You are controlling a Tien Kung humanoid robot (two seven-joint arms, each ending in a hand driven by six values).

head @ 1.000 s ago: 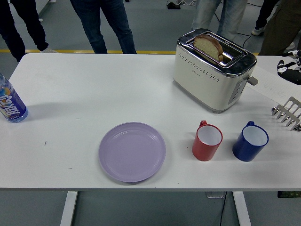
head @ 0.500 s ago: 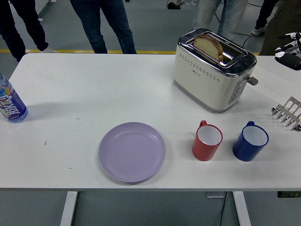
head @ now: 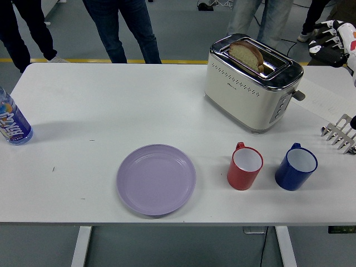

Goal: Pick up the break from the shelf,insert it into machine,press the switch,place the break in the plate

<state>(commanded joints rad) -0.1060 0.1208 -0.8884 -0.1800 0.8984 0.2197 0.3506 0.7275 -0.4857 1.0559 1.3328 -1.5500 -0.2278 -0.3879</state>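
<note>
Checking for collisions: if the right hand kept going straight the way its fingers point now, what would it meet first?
The right hand points left toward the toaster, probably meeting the bread sticking out of its slot first; depth and height are unclear.

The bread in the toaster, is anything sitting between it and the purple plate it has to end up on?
Nothing visible does. The bread stands in the toaster at the far right, and the plate lies nearer, to its left, with bare table between. The red mug and blue mug stand right of that line.
</note>
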